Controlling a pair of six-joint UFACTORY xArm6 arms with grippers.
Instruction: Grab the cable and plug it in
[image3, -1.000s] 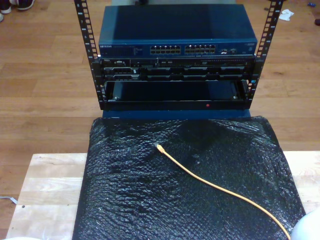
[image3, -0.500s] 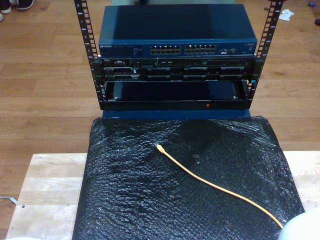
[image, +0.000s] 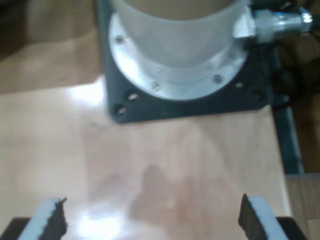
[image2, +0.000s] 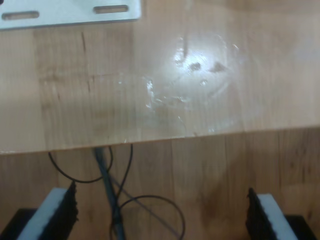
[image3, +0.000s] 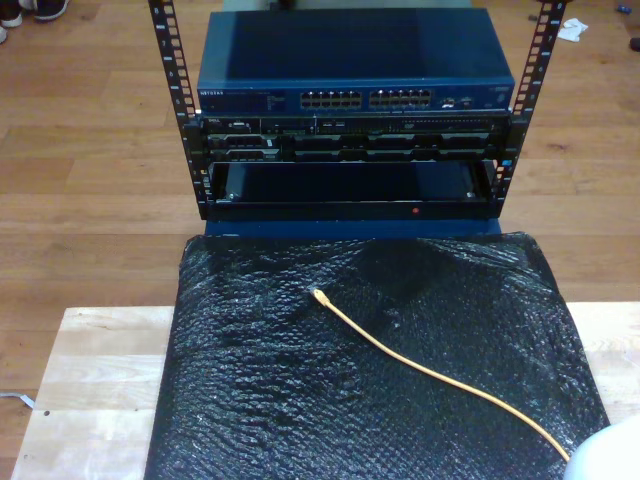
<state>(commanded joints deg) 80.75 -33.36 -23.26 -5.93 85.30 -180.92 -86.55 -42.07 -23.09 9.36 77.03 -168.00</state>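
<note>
Nothing but an arm (image3: 610, 455) moved; cable (image3: 420, 370) lies on black mat (image3: 250, 400).

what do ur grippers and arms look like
My first gripper and my second gripper each have two pale grey fingers faced with black ridged pads. A white rounded arm shell shows at the exterior view's lower right corner.

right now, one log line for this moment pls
cable: loose on black mat | plug: unplugged | first gripper: open | second gripper: open
</note>
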